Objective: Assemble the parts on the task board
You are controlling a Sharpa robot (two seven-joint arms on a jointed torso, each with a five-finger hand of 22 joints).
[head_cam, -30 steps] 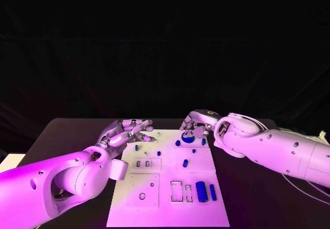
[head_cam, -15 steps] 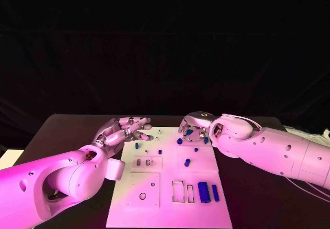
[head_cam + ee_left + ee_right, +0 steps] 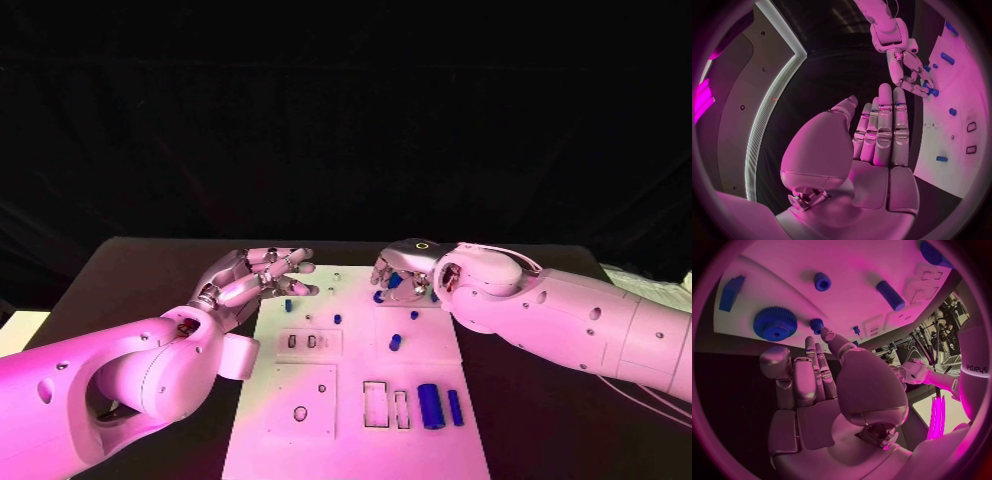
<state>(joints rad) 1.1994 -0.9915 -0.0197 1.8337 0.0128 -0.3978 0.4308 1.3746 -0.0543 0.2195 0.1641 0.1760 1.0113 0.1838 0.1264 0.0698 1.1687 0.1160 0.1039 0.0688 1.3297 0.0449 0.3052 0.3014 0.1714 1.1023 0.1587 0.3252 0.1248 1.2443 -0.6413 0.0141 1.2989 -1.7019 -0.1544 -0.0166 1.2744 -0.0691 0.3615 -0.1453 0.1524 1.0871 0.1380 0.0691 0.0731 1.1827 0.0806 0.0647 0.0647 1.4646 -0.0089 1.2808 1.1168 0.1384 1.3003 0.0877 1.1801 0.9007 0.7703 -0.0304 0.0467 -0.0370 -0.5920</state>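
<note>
We had both hands up at the far end of the task board (image 3: 353, 420). Right hand (image 3: 404, 272) hovered w/ fingers pointed down over the blue gear (image 3: 775, 323), far edge of board; its wrist view showed fingers apart, nothing grasped, tips just short of the small blue gear (image 3: 817, 324) beside it. Left hand (image 3: 257, 278) sat at the board's far-left edge, fingers loosely spread, holding nothing. Other parts lay scattered: a blue cylinder (image 3: 427, 404) and a thin blue bar (image 3: 456, 406) near the right corner, next to empty rectangular slots (image 3: 375, 403).

Our judgement: the step was picking up a gear. To do it well, we'd center the fingers over one gear only, come straight down, pinch at the rim, and avoid knocking the neighbouring piece. Left hand shd stay clear of the board.
</note>
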